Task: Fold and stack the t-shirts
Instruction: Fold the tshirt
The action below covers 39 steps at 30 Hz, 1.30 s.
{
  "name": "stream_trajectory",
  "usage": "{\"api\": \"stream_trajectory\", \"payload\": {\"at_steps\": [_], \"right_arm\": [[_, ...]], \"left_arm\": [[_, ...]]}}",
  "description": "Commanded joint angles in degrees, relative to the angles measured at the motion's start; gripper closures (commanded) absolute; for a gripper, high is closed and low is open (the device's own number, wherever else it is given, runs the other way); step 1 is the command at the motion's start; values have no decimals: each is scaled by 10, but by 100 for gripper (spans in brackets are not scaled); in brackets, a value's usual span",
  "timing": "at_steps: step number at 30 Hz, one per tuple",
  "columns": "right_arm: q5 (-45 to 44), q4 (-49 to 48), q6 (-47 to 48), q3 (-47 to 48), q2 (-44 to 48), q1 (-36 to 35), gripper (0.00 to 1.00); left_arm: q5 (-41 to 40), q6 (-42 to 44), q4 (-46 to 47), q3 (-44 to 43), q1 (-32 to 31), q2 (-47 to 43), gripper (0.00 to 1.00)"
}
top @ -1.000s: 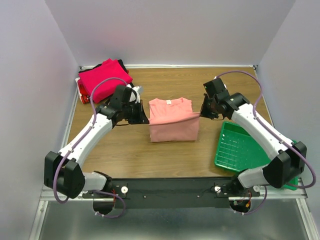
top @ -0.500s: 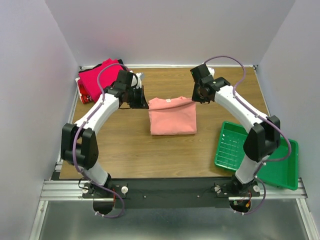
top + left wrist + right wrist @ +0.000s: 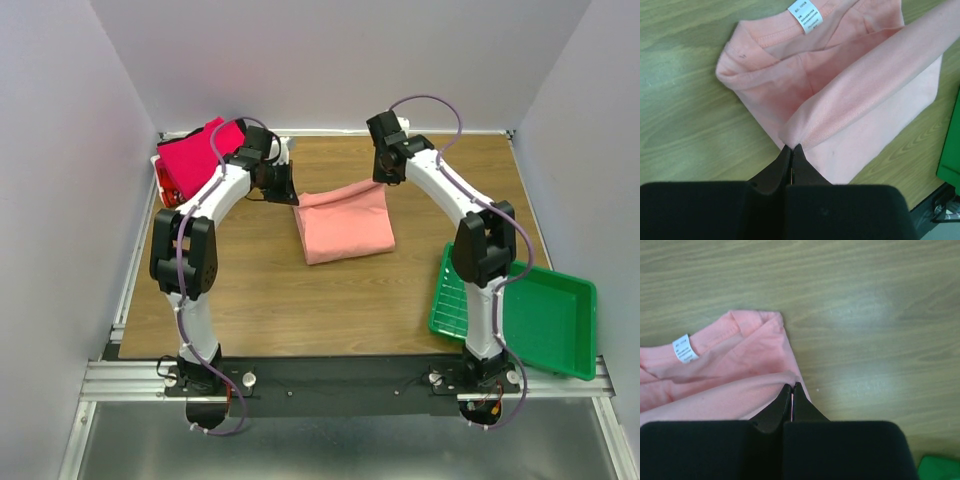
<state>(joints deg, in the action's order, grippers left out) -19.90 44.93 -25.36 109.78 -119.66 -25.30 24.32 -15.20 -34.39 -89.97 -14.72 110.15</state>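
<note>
Nearest, at the right: rigid green plastic tray (image 3: 560,330) with a gridded floor, overhanging the wood-grain table (image 3: 260,300). Mid-table: salmon-pink t-shirt (image 3: 345,235), soft matte knit, folded into a rough rectangle, its white neck label (image 3: 805,15) at the far edge. Across its far side, a band of cloth drawn taut between both arms. Left gripper (image 3: 791,150): black fingertips pressed together, pinching the band's left end. Right gripper (image 3: 792,387): likewise clamped on the right end. Farthest, in the back-left corner: folded magenta t-shirt (image 3: 200,155), a red edge beneath it.
</note>
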Motion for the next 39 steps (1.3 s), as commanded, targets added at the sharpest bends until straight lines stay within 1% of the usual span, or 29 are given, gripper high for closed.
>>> {"api": "stream_trajectory", "payload": {"at_steps": [1,6,11,16,19,21,22,23,24,25,26,27,28,29,31,33,34,35,37,38,39], "right_arm": [[-23,-5,35,48,-47,23,100],[-14,-6,50,93,-84,29,100],[-1,-7,62,145,-122,32,100],[10,-8,73,180,-154,34,100],[24,-10,80,204,-175,34,100],[35,-18,89,227,-192,35,99],[45,-20,95,236,-197,35,96],[75,-23,110,249,-203,35,88],[89,-26,116,260,-211,35,75],[101,-28,117,278,-220,35,43],[124,-29,122,282,-222,35,33],[134,-32,124,281,-220,35,28],[144,-37,124,277,-218,35,25],[160,-41,128,259,-205,35,24],[180,-60,137,227,-186,35,24],[211,-75,149,176,-153,35,24],[234,-90,155,144,-134,35,24],[245,-96,158,144,-125,35,24],[272,-119,160,104,-110,36,24],[301,-124,160,92,-105,35,24],[316,-130,158,73,-98,34,24]], "left_arm": [[-5,16,-21,-22,15,31,100],[-10,-5,-5,-27,27,39,100],[-12,-11,-9,-38,32,53,100],[-16,-23,-1,-25,37,51,100],[-25,-32,-4,-20,42,51,100],[-46,-44,-3,-15,48,40,100],[-52,-44,-2,-12,50,36,100],[-59,-54,3,-9,53,30,100],[-72,-58,5,-1,57,24,80],[-79,-62,8,5,60,10,65],[-95,-73,18,12,62,0,51],[-103,-77,23,27,63,-8,33],[-110,-81,27,35,64,-25,20],[-118,-84,32,50,64,-32,12],[-120,-90,46,69,64,-54,11],[-109,-92,63,102,65,-70,11],[-94,-93,80,127,64,-85,11],[-85,-93,91,127,64,-94,11],[-64,-91,133,163,64,-115,10],[-53,-91,150,176,64,-122,11],[-29,-91,169,202,64,-126,11]]}}
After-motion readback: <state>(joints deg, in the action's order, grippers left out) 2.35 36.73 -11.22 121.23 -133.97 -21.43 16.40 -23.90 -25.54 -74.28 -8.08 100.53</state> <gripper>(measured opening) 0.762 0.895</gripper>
